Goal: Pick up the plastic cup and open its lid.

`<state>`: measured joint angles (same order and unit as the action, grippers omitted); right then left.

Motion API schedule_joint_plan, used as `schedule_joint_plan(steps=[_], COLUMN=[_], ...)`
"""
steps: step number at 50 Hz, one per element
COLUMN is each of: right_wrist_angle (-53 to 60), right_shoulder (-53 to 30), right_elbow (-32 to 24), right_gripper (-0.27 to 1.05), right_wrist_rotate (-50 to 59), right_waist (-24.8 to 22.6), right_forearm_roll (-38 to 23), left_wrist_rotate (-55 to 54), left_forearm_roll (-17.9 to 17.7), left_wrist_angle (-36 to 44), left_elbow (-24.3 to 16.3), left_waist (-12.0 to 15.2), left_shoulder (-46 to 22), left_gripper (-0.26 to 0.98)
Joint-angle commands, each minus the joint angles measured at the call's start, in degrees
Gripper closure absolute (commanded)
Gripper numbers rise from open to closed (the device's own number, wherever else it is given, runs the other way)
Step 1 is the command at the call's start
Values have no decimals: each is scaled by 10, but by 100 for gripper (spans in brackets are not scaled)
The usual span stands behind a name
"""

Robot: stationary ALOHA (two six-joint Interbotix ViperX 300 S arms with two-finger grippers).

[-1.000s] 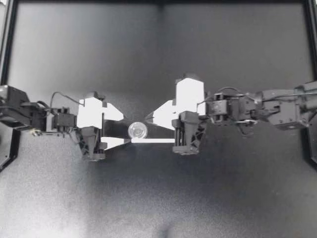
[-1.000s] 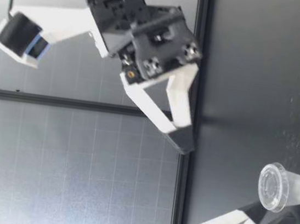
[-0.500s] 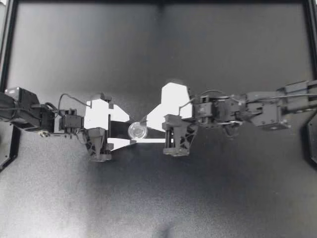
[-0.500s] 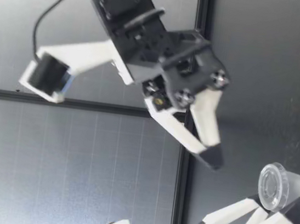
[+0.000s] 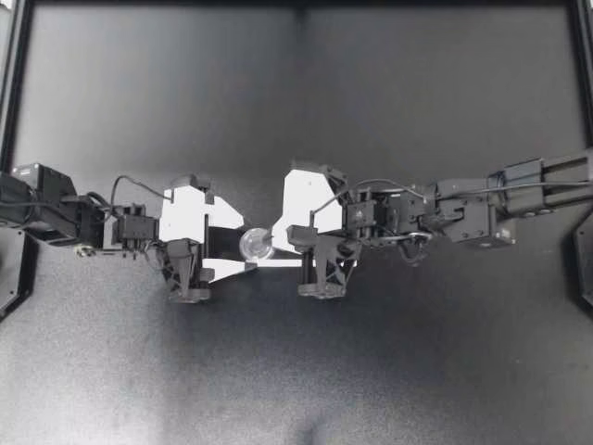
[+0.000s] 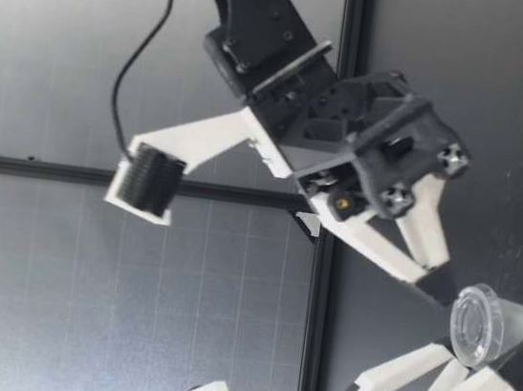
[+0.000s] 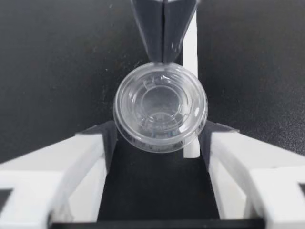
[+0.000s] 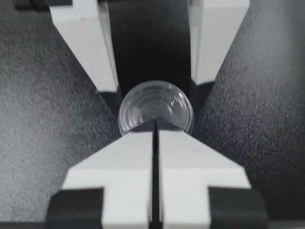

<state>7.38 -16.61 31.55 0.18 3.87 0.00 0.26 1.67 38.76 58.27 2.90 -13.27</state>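
**Plastic cup** (image 5: 255,244): clear, upright near the middle of the table (image 5: 296,371), with its lid (image 7: 160,107) seated and facing up. The low view does not settle whether the base rests on the surface or is just off it.

**Left gripper** (image 5: 246,247): reaches in from the left. Its fingers are spread wider than the cup, with one pad (image 7: 110,138) on each side of it, so the cup is not yet clamped between them.

**Right gripper** (image 5: 275,238): comes in from the right and from above. Its two fingers are pressed flat together with nothing between them. Their joined tip is at the right-hand edge of the lid and appears to touch it.

**White strip** (image 5: 283,262): lies on the table just beside the cup and runs off to the right, under the right gripper.

**Step in hand (judged):** the cup is not yet gripped and the lid is not yet off. The right gripper is placed to work at the rim.

**Next move (judged):** the joined tip must press on the rim and tip the cup over before the left gripper closes on it. Too hard a squeeze may buckle the thin wall, and the tip may skid across the smooth lid instead of tipping the cup.
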Motion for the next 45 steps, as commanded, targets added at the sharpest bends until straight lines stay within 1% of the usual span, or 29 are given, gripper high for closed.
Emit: schedule_joint_plan(steps=[1,19,25,37,45], right_wrist_angle=[-3,-35,-34,-33,-33], right_shoulder=[4,-1,-4,-20,-22], right_elbow=[-10,-7,-13,-33,-34], right_gripper=[97,97,97,97,97], right_wrist_rotate=[3,4,4,4,4], right_waist=[-3,-3,-3,-18,-21], right_forearm_roll=[0,0,0,0,0], left_wrist_rotate=[-1,-1,-2,-1,-2], left_forearm_roll=[1,2,1,1,2], left_wrist_angle=[5,5,4,-3,-4], left_elbow=[-7,-8,-11,-21,-24], left_waist=[-2,-5,-5,-5,-5], left_shoulder=[7,4,1,-4,-9], left_gripper=[14,14,14,14,15])
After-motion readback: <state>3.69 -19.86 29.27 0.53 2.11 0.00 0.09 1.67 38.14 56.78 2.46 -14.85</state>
